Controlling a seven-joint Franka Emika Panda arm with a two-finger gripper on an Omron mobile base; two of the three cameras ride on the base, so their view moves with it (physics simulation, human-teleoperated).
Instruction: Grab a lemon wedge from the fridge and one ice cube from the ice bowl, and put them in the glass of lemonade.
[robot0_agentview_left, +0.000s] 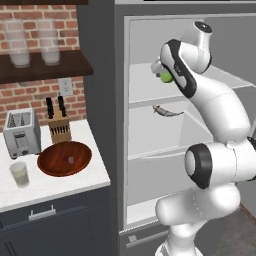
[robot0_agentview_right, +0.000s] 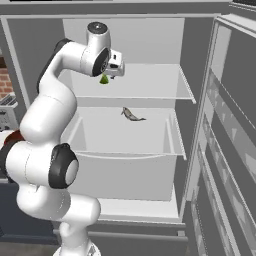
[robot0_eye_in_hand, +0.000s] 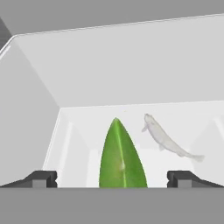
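Observation:
The fridge (robot0_agentview_left: 100, 75) stands open, its door (robot0_agentview_right: 230, 125) swung out to the right. My gripper (robot0_agentview_right: 106, 75) reaches in over the upper shelf (robot0_agentview_right: 150, 82), at its left side. The lemon wedge (robot0_agentview_left: 166, 77) (robot0_agentview_right: 104, 79) sits right under the hand. In the hand view the lemon wedge (robot0_eye_in_hand: 121, 157) stands upright between my gripper's (robot0_eye_in_hand: 117, 178) two wide-apart fingertips, touching neither; the gripper is open. On the counter to the left are the ice bowl (robot0_agentview_left: 65, 158) with an ice cube (robot0_agentview_left: 71, 160) in it and the glass of lemonade (robot0_agentview_left: 20, 174).
A small grey fish (robot0_agentview_left: 165, 111) (robot0_agentview_right: 131, 115) (robot0_eye_in_hand: 168, 140) lies on the shelf below. A toaster (robot0_agentview_left: 21, 132) and a knife block (robot0_agentview_left: 59, 125) stand behind the bowl. Two frosted glasses (robot0_agentview_left: 35, 42) are on a wall shelf above.

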